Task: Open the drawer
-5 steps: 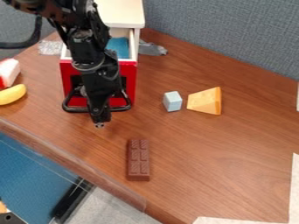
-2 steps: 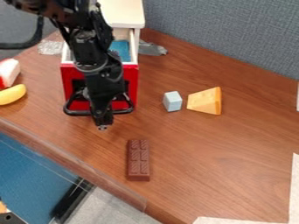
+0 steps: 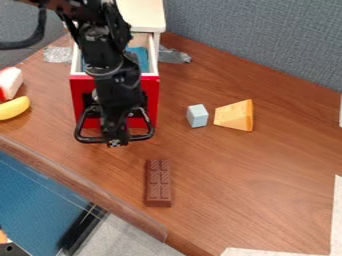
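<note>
Drawer (image 3: 151,95) juts partly open from its white-topped cabinet (image 3: 143,16), red front out and blue lining (image 3: 141,56) visible, between ten and eleven o'clock in the view, twelve being the top edge. End effector (image 3: 115,142) hangs at the middle of the black handle (image 3: 143,137), pointing down; whether it is spread, pressed together or pinching the handle, I cannot tell. Clockwise around its tip on the wooden worktop (image 3: 227,170) lie a pale blue block (image 3: 198,115) at two, an orange wedge (image 3: 234,115) just beside it, a brown chocolate bar (image 3: 158,183) at five, and a banana (image 3: 14,107) at ten.
</note>
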Motion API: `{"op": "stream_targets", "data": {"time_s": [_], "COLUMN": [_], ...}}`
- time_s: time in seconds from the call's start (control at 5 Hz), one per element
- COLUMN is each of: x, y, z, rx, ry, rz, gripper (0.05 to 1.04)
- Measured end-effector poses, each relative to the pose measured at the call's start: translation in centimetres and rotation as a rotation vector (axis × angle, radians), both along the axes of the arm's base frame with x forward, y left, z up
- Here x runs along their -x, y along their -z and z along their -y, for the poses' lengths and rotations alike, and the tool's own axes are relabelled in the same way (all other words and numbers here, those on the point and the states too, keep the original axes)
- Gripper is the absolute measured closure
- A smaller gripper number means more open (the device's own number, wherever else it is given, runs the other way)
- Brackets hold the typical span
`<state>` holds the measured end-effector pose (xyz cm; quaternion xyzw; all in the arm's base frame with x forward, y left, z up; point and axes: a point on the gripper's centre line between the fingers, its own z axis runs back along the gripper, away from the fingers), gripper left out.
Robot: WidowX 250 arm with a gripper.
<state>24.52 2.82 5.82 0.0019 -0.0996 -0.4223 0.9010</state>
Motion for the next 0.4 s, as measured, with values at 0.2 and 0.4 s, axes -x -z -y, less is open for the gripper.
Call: {"op": "stream_targets", "data": {"time_s": [0.2, 0.4], "x": [0.9, 2.5], "y": [-2.0, -4.6], "z": [-0.4, -0.9], "rx": [-0.001, -0.026], "ry": [-0.004, -0.006], "rz": [0.017, 0.023], "gripper": [0.102, 0.079]}}
